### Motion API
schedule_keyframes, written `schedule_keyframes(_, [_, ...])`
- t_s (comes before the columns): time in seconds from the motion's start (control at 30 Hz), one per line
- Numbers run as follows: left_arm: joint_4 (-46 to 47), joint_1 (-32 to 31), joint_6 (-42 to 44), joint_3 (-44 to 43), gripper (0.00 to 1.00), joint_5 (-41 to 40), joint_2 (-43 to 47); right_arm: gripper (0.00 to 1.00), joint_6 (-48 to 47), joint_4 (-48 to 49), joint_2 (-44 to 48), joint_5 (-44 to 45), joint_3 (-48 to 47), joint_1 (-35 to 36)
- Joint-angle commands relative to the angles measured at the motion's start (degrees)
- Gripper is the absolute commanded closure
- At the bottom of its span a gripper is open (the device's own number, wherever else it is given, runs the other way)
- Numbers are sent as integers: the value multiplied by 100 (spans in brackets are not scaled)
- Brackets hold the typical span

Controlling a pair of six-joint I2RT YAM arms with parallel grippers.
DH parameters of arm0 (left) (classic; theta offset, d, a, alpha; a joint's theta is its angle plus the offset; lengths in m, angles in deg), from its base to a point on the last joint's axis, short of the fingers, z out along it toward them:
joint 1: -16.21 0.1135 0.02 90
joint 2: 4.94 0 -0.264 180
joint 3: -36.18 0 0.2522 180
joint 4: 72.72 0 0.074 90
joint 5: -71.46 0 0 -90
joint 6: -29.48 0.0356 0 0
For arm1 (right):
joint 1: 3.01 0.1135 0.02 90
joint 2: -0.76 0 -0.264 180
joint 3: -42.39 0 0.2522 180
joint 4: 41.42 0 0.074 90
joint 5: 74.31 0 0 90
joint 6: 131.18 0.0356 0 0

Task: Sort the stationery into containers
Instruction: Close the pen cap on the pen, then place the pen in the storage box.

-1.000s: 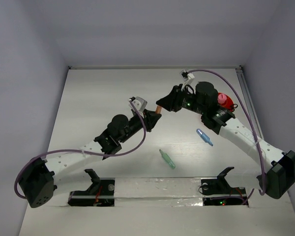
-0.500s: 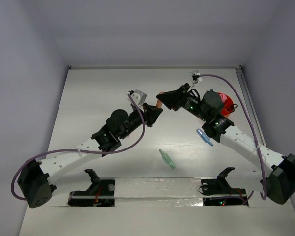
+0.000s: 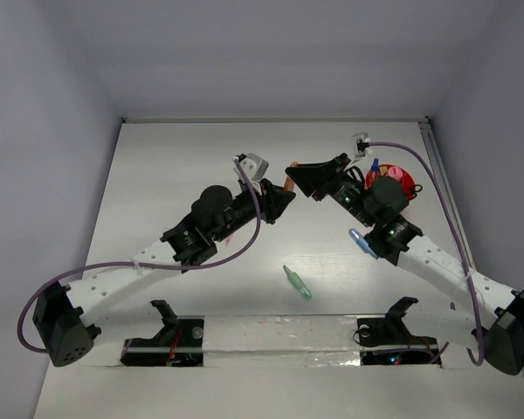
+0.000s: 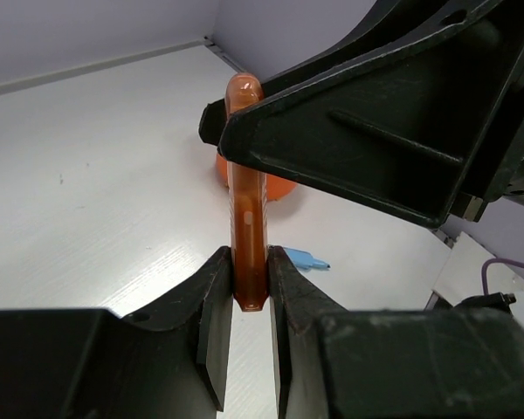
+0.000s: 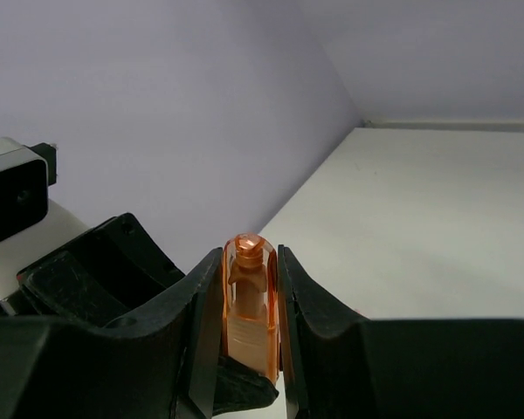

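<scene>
We hold the orange marker (image 4: 247, 218) between our left hand (image 4: 249, 271) and right hand (image 5: 249, 262), both clamped on it above the desk, while the orange bowl (image 3: 409, 187) beyond the right hand seems partly filled and the green marker (image 3: 297, 283) and blue marker (image 3: 358, 237) lie unsorted nearer our bases.
</scene>
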Motion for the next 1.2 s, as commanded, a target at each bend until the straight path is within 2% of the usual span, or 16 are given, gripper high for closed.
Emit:
schedule_keyframes(0.0, [1852, 77, -167, -678, 99, 83, 8, 100, -137, -1949, -69, -379, -48, 387])
schedule_keyframes(0.13, [1518, 77, -351, -354, 88, 269, -150, 100, -375, -2354, -121, 271, -690, 265])
schedule_keyframes(0.2, [1552, 16, -492, -37, 63, 278, -150, 100, -402, -2407, -191, 413, -945, 89])
schedule_keyframes(0.23, [1552, 15, -519, 77, 63, 278, -150, 100, -419, -2407, -227, 457, -1024, 9])
schedule_keyframes(0.27, [1535, 15, -528, 156, 53, 287, -124, 100, -419, -2494, -270, 501, -1104, -78])
schedule_keyframes(0.33, [1386, -46, -528, 341, 45, 209, -80, 100, -446, -2522, -332, 597, -1289, -298])
schedule_keyframes(0.37, [1307, -116, -563, 446, 38, 173, 16, 100, -454, -2557, -367, 607, -1341, -604])
schedule_keyframes(0.47, [955, -265, -537, 596, 29, 68, 305, 100, -402, -2601, -438, 616, -1438, -1132])
schedule_keyframes(0.5, [850, -266, -493, 710, 18, 33, 420, 100, -402, -2610, -438, 607, -1421, -1473])
schedule_keyframes(0.53, [684, -266, -484, 763, 1, 6, 517, 100, -393, -2618, -420, 615, -1395, -1625])
schedule_keyframes(0.67, [603, -328, -519, 1211, 1, -345, 1219, 100, -542, -2645, -183, 1387, -1027, -2100])
schedule_keyframes(0.8, [647, -328, -405, 1738, 1, -609, 1546, 100, -709, -2618, 89, 2205, -587, -2644])
schedule_keyframes(0.97, [945, -328, -229, 2151, 1, -610, 1494, 100, -402, -2566, 432, 2494, -86, -3935])
schedule_keyframes(1.17, [1174, -328, -88, 2416, 1, -408, 1414, 100, -550, -2294, 416, 3400, 196, -4175])
